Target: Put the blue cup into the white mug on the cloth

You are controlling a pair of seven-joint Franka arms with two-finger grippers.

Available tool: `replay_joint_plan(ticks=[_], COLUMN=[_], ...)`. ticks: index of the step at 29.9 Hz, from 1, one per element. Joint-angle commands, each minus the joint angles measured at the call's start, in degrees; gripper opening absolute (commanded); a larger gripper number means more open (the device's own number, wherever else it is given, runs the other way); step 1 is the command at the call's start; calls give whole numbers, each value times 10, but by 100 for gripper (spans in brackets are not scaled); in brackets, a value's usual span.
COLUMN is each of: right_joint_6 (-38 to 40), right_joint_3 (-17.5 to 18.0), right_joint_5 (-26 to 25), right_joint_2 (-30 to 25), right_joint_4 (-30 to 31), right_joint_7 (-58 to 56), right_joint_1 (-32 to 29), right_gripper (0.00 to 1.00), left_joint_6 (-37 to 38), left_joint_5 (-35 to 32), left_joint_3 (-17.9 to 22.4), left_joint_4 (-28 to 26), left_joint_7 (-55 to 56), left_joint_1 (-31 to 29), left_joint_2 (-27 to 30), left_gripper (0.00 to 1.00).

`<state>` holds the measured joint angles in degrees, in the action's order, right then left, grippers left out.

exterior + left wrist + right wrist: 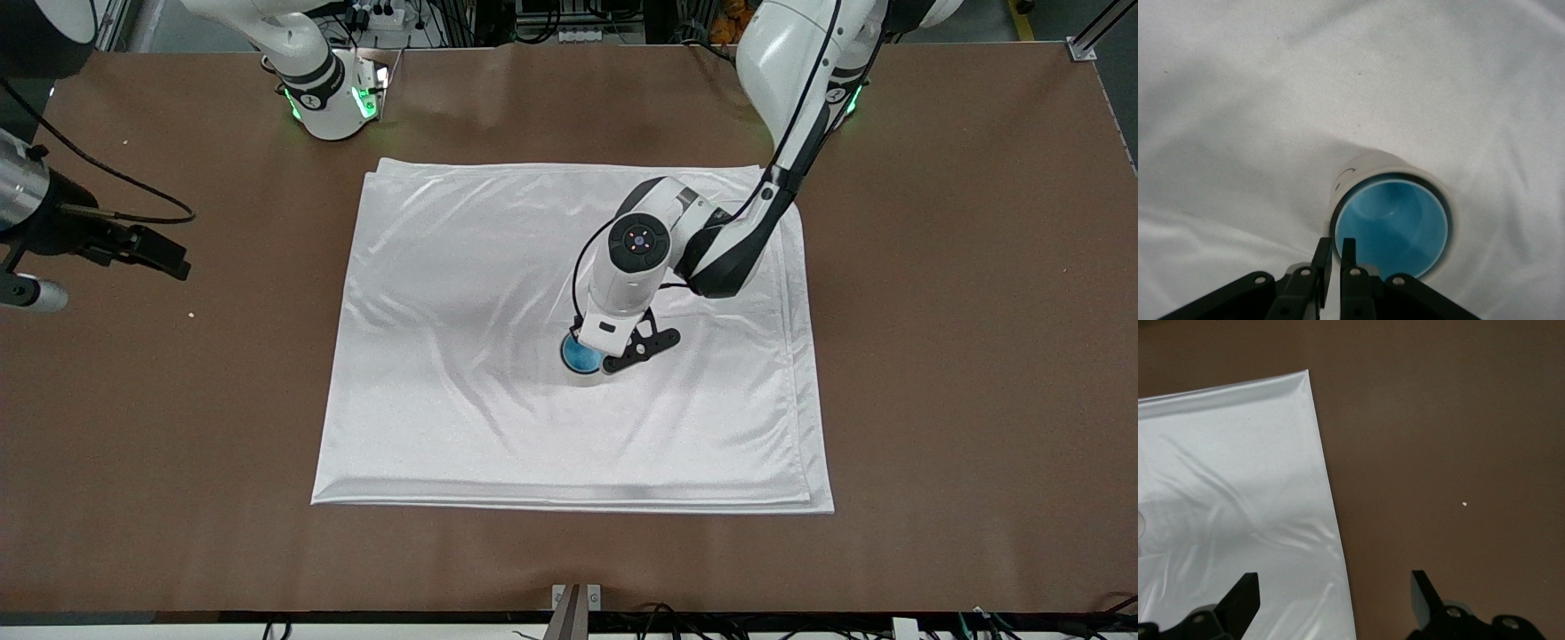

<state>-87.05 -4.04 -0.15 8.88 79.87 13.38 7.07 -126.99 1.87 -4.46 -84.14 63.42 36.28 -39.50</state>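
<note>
- Front view: the left gripper (pixel 597 348) is down at the blue cup (pixel 580 357), which sits nested in the white mug (pixel 589 374) on the cloth (pixel 462 356).
- Left wrist view: its fingers (pixel 1323 263) stand almost together, opening around the blue cup's (pixel 1395 230) rim inside the white mug (pixel 1365 168).
- Right wrist view: the right gripper (pixel 1335 597) moves over the cloth's (pixel 1231 487) edge and the table (pixel 1445 440), jaws wide apart, holding nothing.

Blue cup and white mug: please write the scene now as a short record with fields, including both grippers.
blue cup: sits inside the white mug, open side up
white mug: upright on the cloth
cloth: spread on the brown table, lightly wrinkled
left gripper: at the mug's rim, fingers nearly together around the blue cup's wall
right gripper: open, holds nothing, over the cloth's edge; this arm moves
task state: cup already in the mug
</note>
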Motion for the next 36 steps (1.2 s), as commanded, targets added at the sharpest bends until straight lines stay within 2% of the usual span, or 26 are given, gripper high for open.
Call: replay_joint_plan(ticks=[1, 2, 3, 5, 7, 16, 23, 36], right_joint_6=[-93, -109, -125, -151, -168, -172, -153, -146], right_joint_3=[8, 8, 8, 8, 8, 8, 8, 9], right_joint_5=[2, 1, 1, 1, 1, 1, -4, -2], right_joint_2=[-70, -78, -85, -95, -103, -104, -93, -98], right_joint_4=[130, 150, 168, 195, 213, 209, 170, 167], right_joint_7=[-26, -27, -27, -28, -29, -29, -92, -93], right_joint_1=[-22, -22, -23, -23, -24, -28, -37, -70], right_gripper=[100, 100, 100, 100, 100, 100, 100, 100], left_joint_6=[-5, -5, -5, -5, -5, -4, 0, 6], left_joint_5=[-5, -5, -5, -5, -9, -48, -56, -56], left_joint_3=[7, 7, 7, 7, 8, 9, 15, 15], left_joint_4=[15, 15, 15, 15, 15, 14, 13, 7], left_joint_7=[17, 17, 17, 15, 10, 4, -50, -201], left_joint_1=[8, 8, 8, 8, 8, -3, -62, -190], left_joint_2=[-12, -12, -12, -11, -11, 8, 11, 15], left_gripper=[14, 20, 31, 62, 100, 100, 100, 100])
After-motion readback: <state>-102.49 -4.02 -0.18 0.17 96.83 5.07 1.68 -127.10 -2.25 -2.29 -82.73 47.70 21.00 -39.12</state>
